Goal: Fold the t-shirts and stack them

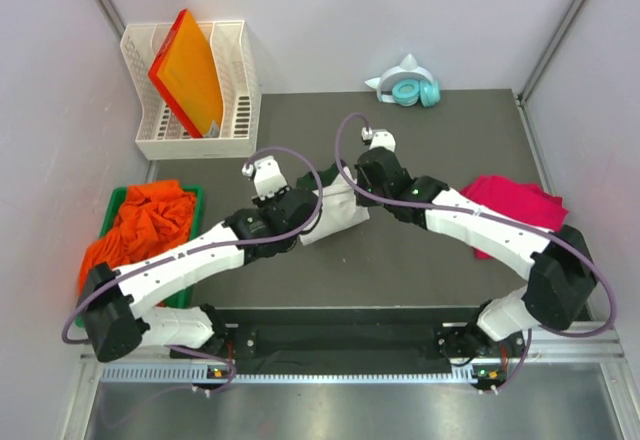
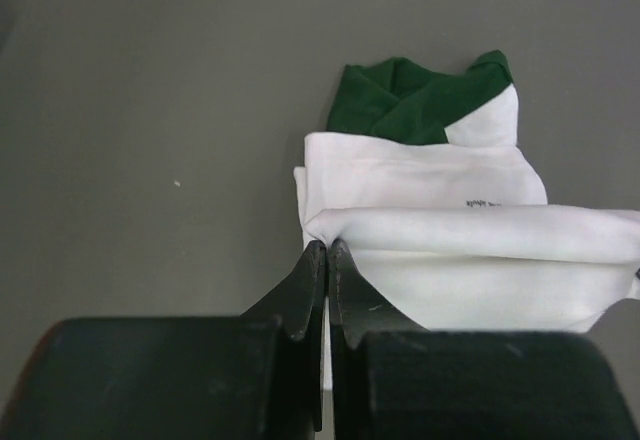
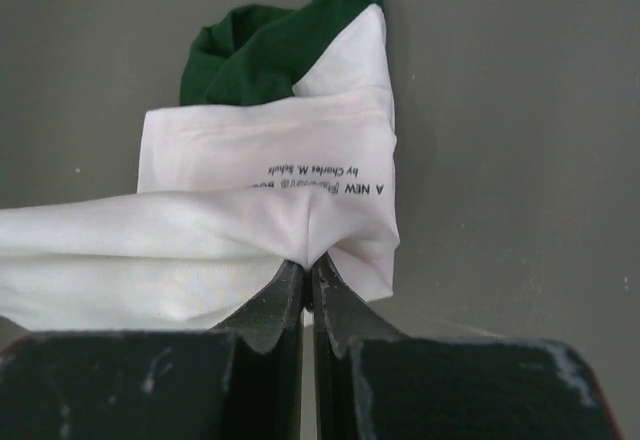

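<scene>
White t-shirt (image 1: 338, 218) with green section: lies folded at mat centre | left gripper (image 2: 327, 252): jaws clamped on its left end | right gripper (image 3: 308, 265): jaws clamped on its right end | orange shirts (image 1: 140, 222) in green bin (image 1: 197, 200), far left | folded pink shirt (image 1: 515, 205), right.

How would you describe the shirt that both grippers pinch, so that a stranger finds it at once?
Look at the middle of the dark table, between the orange clothes pile at left and the pink t-shirt at right. There the left gripper and right gripper pinch a folded t-shirt. It alone is white, with green fabric at one end and small black print.
</scene>
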Robot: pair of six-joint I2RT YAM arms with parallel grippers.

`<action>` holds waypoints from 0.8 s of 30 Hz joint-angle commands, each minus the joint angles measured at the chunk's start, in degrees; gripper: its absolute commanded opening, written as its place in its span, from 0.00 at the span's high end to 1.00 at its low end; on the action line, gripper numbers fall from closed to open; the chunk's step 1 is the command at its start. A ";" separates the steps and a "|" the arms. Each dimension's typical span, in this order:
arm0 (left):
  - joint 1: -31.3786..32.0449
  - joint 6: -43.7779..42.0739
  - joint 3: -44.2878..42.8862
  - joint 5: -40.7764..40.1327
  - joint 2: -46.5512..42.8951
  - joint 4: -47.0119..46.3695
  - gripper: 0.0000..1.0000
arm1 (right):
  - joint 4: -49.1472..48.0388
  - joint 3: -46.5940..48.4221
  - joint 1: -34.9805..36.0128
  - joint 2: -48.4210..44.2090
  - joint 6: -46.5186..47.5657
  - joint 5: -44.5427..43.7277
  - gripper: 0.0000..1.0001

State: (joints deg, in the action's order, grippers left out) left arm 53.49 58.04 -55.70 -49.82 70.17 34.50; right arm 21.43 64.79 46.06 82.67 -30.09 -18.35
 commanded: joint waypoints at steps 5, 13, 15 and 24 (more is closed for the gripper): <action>-8.49 -14.62 -3.62 1.56 8.83 -7.51 1.00 | -0.69 9.11 -5.45 10.20 3.28 -3.54 1.00; -18.33 -18.57 -6.26 6.31 17.36 -14.54 1.00 | -0.51 20.27 -8.80 21.11 4.16 -1.95 1.00; -20.17 -19.63 -7.31 7.19 20.07 -15.60 1.00 | 0.18 23.44 -9.50 24.54 4.33 -1.52 1.00; -22.64 -19.90 -12.15 11.76 31.77 -16.84 1.00 | 1.16 28.11 -11.52 34.39 3.46 0.51 1.00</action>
State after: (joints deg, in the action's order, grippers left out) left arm 32.10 40.34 -65.80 -37.08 98.48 16.45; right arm 21.26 90.87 37.34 115.04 -27.53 -14.50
